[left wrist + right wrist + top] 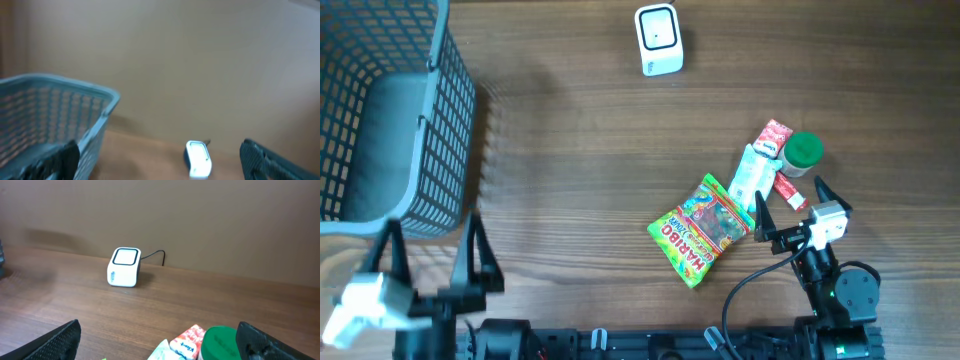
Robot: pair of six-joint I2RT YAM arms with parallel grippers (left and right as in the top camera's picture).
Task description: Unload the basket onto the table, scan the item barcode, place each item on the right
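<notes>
One scanner (pixel 658 40) far edge, basket (pixel 450 120) left corner

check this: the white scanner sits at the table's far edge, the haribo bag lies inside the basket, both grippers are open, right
Wrong on the bag: the Haribo bag lies on the table by the right gripper, not inside the basket, as the overhead view shows. The white scanner does sit at the far edge, and the left gripper is open too.
</notes>
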